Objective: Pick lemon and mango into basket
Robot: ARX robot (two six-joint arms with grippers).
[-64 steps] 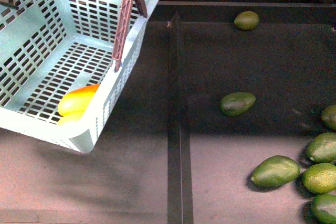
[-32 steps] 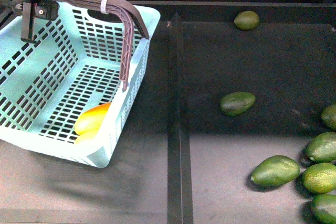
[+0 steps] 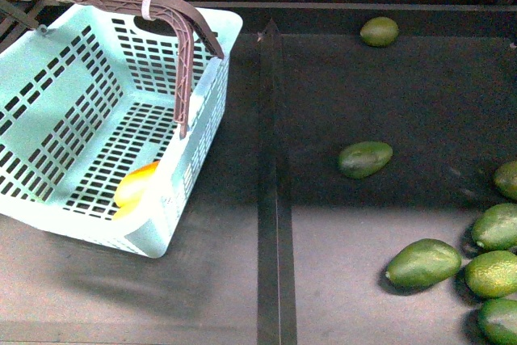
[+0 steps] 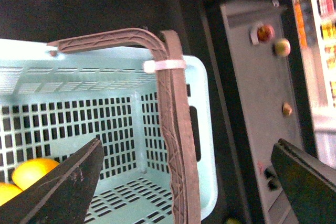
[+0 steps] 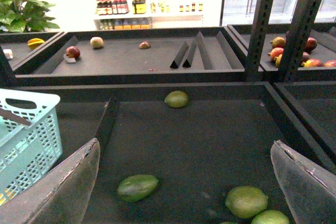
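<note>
**Yellow fruit lying in the aqua basket**

Two glossy yellow-orange fruits (image 3: 136,187) are seen low in the light aqua slotted plastic basket (image 3: 56,131), against its near wall; lemon and mango cannot be told apart. The brown ribbed swing handle (image 3: 174,18) is raised, a white zip tie (image 3: 149,3) around it. Beyond, green avocados (image 3: 365,158) are scattered on the dark shelf. Both claws are spread wide, holding nothing.

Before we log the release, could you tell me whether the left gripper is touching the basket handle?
Apart: the left wrist view shows the left gripper open, the handle clear between its fingers.
</note>
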